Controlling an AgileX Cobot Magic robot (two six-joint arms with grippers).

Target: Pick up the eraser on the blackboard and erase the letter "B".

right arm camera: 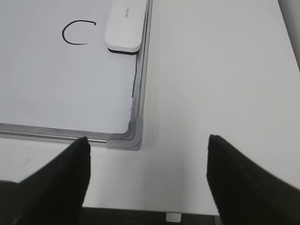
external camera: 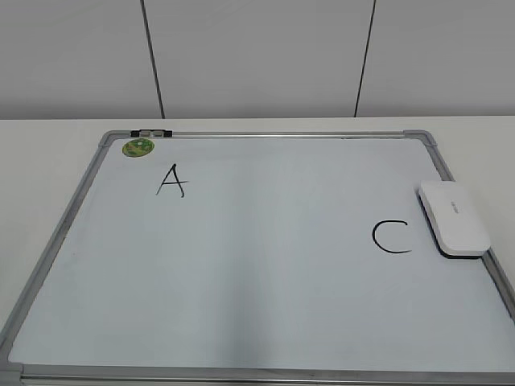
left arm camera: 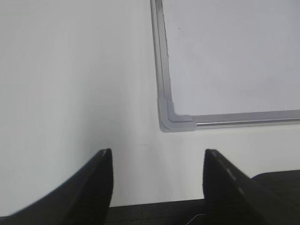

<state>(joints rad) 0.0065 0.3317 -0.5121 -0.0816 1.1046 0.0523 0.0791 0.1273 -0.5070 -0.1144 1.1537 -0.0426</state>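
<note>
The blackboard point(external camera: 265, 265) is a white board with a silver-grey frame, flat on the table. The white eraser point(external camera: 453, 217) lies on its right edge, next to the black "C" point(external camera: 391, 237); it also shows in the right wrist view point(right arm camera: 124, 26). No letter "B" shows on the board; only the "A" point(external camera: 171, 180) and the "C" are written. My left gripper point(left arm camera: 158, 157) is open and empty over bare table near the board's front left corner point(left arm camera: 171, 119). My right gripper point(right arm camera: 149, 143) is open and empty near the front right corner point(right arm camera: 131, 138). Neither gripper shows in the exterior view.
A round green sticker point(external camera: 138, 148) sits at the board's top left corner, beside a small black and grey clip point(external camera: 151, 132) on the frame. White table point(external camera: 48, 153) surrounds the board. A wall of grey panels stands behind.
</note>
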